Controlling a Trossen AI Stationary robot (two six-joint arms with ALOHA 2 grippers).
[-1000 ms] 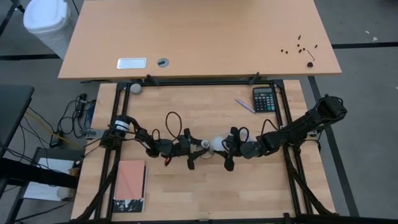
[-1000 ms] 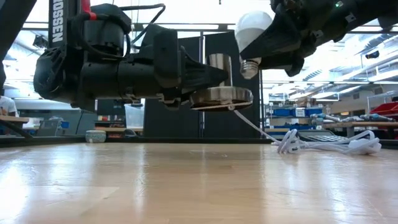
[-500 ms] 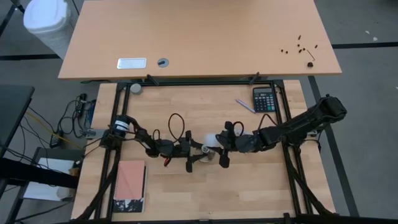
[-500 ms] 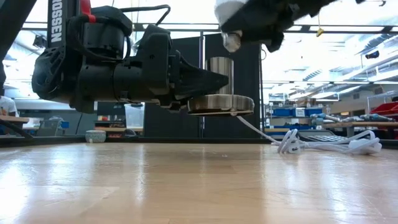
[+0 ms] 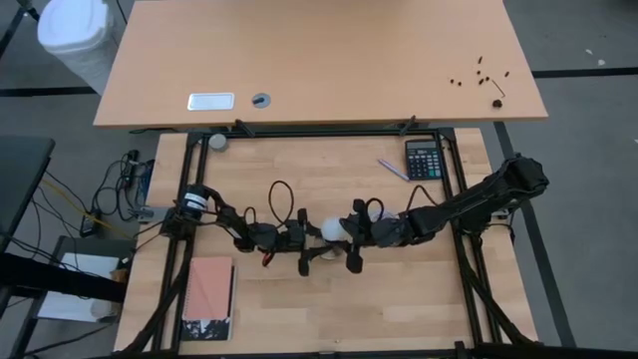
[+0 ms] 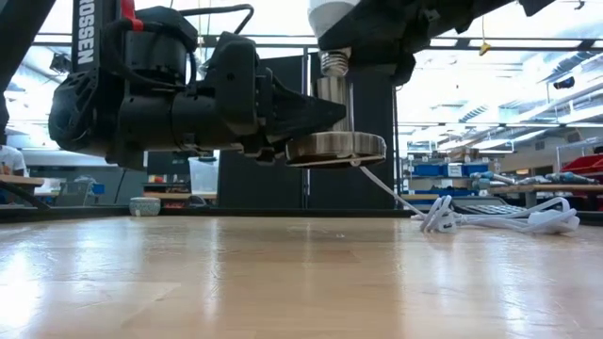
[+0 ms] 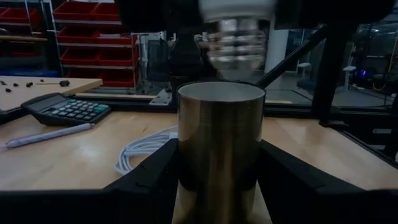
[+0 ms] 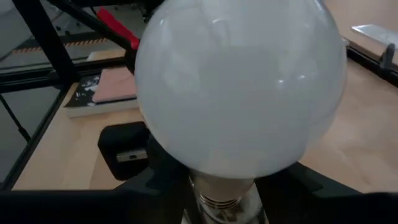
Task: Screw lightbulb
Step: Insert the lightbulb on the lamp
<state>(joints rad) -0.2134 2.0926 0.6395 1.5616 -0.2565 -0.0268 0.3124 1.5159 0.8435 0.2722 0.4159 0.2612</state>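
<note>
The left pincer point(image 6: 283, 118) holds a metal socket point(image 6: 335, 127) by its upright cylinder, raised clear of the wooden worktop point(image 6: 283, 282). At 12 o'clock from the socket, the lightbulb point(image 6: 332, 38) hangs base-down in the right pincer point(image 6: 363, 38). A coiled white cord point(image 6: 499, 219) lies at 4 o'clock.

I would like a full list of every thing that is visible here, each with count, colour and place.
lightbulb: 1, white, held base-down just above the socket
socket: 1, metallic, in left gripper, above the table
cord: 1, white, coiled on the table
calculator: 1, black, far right
pen: 1, beside calculator
book: 1, pink cover, near left
left gripper: closed on socket
right gripper: closed on lightbulb
</note>
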